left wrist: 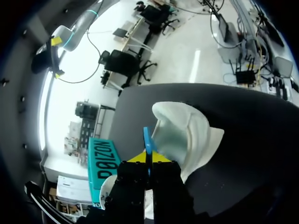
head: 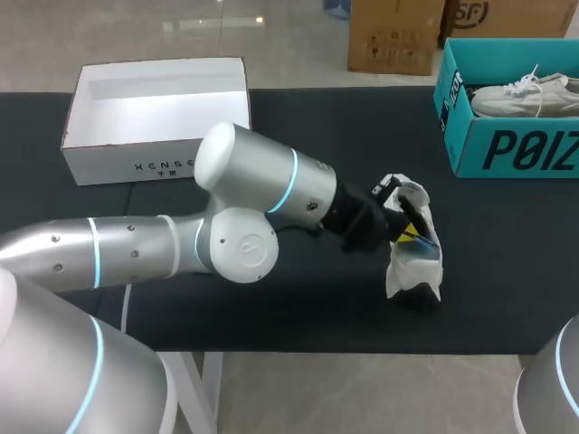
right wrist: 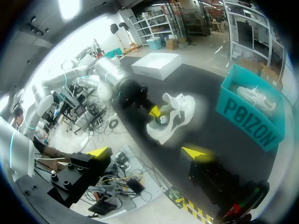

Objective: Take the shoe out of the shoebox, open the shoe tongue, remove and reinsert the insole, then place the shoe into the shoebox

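Note:
A white shoe (head: 414, 262) lies on the black table (head: 271, 298), right of the middle, with its opening turned toward my left arm. My left gripper (head: 405, 231) is at that opening. In the left wrist view the left gripper (left wrist: 148, 157) has its yellow tips pressed together on a thin blue edge, the insole (left wrist: 146, 140), just in front of the shoe (left wrist: 187, 130). My right gripper (right wrist: 148, 152) stands wide open and empty, off the table's near right side, well back from the shoe (right wrist: 175, 116). A teal shoebox (head: 507, 149) stands at the back right.
Another white shoe (head: 520, 95) lies inside the teal shoebox. An open white box (head: 136, 158) sits at the back left. My left arm (head: 253, 194) stretches across the table's middle. The table's front edge runs just below the shoe.

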Available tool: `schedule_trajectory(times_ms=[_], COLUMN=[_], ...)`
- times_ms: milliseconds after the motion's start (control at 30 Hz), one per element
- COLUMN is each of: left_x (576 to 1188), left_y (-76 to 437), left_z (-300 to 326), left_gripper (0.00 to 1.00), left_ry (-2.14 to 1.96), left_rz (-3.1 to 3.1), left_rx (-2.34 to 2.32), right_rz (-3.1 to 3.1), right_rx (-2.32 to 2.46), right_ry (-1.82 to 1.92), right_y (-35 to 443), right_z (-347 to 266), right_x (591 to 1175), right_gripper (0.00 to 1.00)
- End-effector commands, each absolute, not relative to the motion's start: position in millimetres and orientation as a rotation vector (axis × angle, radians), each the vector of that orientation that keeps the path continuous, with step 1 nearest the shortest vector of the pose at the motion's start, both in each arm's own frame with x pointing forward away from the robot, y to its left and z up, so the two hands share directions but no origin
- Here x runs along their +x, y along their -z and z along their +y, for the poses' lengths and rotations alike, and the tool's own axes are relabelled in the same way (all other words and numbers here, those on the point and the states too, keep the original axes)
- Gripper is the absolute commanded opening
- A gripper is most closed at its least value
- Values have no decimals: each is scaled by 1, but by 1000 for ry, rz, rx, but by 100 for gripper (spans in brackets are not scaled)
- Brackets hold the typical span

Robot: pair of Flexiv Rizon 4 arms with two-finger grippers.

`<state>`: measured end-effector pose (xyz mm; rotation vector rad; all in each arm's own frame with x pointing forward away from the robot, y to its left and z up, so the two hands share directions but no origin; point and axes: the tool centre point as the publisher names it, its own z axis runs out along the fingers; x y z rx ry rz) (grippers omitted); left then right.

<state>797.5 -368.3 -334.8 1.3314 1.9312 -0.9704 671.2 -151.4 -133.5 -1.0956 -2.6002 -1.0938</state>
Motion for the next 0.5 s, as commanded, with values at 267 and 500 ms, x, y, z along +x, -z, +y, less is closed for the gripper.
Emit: schedule_trajectory(times_ms=[267,500], left_x=[813,785], left_y=[348,337], left_z=[-382,-389], left_gripper=[0,0], left_ry=[956,1021], left_rz=[1921,1894], left_rx=[1340,1356], right_rz=[-2600,-2600], right_rx=[-1096,-1096], right_ry=[1089,1089], right_y=[134,134], right_z=[-152,-152], right_x=[672,672], right_gripper=[100,100])
